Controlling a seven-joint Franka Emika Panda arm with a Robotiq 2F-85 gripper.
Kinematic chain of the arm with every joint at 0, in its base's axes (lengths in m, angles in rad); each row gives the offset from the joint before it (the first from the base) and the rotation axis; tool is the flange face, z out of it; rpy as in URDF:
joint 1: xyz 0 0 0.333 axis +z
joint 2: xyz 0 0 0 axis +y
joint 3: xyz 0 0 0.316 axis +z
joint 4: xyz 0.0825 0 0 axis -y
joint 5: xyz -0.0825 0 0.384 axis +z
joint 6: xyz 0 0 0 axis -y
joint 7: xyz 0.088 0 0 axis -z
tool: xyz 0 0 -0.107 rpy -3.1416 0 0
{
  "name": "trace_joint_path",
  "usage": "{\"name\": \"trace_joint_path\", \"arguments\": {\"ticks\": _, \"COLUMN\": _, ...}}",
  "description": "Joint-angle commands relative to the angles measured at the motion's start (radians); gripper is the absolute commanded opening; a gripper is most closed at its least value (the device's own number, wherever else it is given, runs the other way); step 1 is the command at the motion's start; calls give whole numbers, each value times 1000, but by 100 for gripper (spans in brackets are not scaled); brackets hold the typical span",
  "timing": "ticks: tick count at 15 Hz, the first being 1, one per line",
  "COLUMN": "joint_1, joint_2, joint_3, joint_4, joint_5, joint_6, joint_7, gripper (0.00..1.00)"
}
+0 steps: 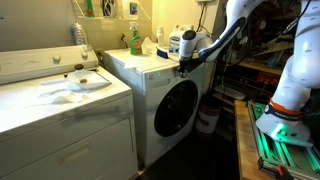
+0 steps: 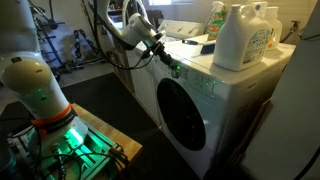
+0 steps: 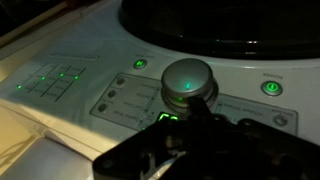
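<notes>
My gripper [image 3: 196,112] is shut and holds nothing. Its dark fingertips point at the control panel of a white front-loading machine [image 1: 150,70] and reach the lower edge of a round silver dial [image 3: 187,80] with a green light on top. Whether they touch the dial I cannot tell. A green digital display [image 3: 166,118] glows just beside the fingers. In both exterior views the gripper [image 1: 184,66] [image 2: 172,68] sits at the machine's upper front edge, above the round dark door [image 1: 176,108] [image 2: 186,115].
Lit green buttons [image 3: 140,63] [image 3: 270,87] flank the dial, with a lit keypad [image 3: 55,80] further off. Detergent bottles [image 1: 134,40] [image 2: 238,35] stand on the machine. Another machine [image 1: 60,95] stands beside it. A white bucket [image 1: 208,115] is on the floor. The robot base [image 2: 51,142] stands on a wooden platform.
</notes>
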Motion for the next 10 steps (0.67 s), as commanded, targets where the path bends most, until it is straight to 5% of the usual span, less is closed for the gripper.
{"name": "trace_joint_path", "arguments": {"ticks": 1, "joint_1": 11, "joint_2": 54, "joint_3": -41, "joint_4": 28, "joint_5": 55, "joint_6": -99, "joint_7": -44, "gripper": 1}}
{"name": "trace_joint_path", "arguments": {"ticks": 10, "joint_1": 7, "joint_2": 106, "joint_3": -79, "joint_4": 66, "joint_5": 117, "joint_6": -205, "joint_7": -102, "gripper": 0}}
